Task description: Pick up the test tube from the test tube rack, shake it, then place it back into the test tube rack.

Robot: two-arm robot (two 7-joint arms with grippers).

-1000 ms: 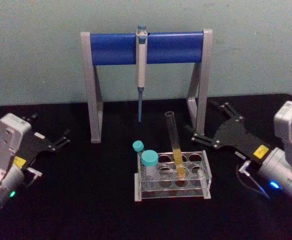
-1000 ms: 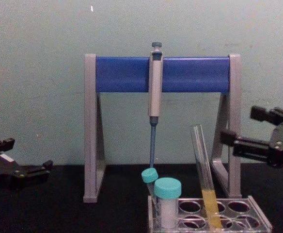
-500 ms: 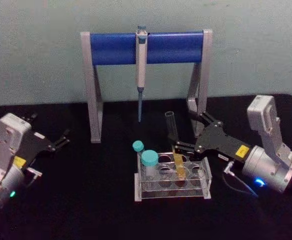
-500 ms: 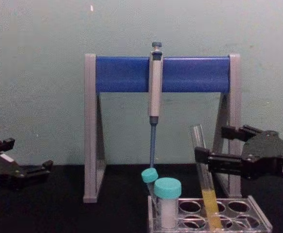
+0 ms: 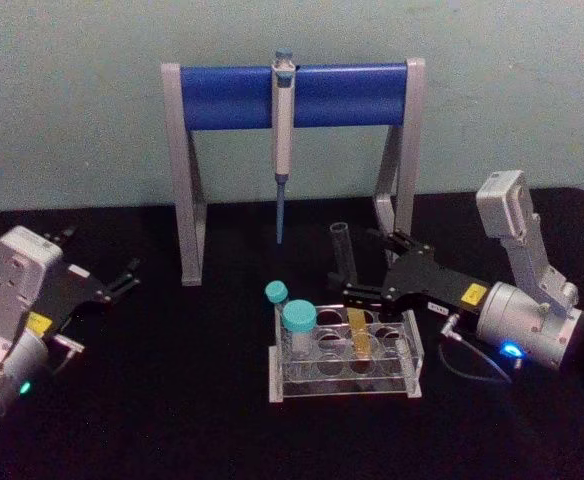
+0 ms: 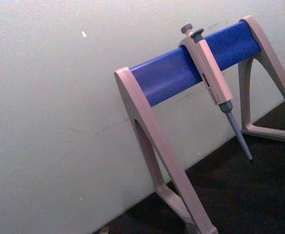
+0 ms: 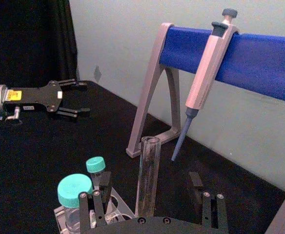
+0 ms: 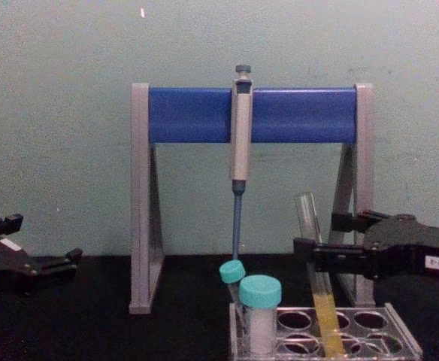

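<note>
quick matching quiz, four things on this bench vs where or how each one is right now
Things:
1. tube
2. pipette
3. right claw
4. left claw

States:
a. hanging on the blue stand
b. open, off to the left, apart from the rack
c. standing in the rack, yellow liquid in its lower part
d. open, fingers either side of the tube

Pairs: 1-c, 2-a, 3-d, 4-b

It looked like a laboratory: a grey-blue pipette (image 5: 283, 130) hung on a grey-and-blue pipette stand (image 5: 227, 97). A clear test tube rack (image 5: 342, 386) held a test tube (image 5: 344, 255) with yellow liquid and two teal-capped tubes (image 5: 299, 318), all on a black surface (image 5: 172, 400) against a plain pale wall (image 5: 72, 100).
</note>
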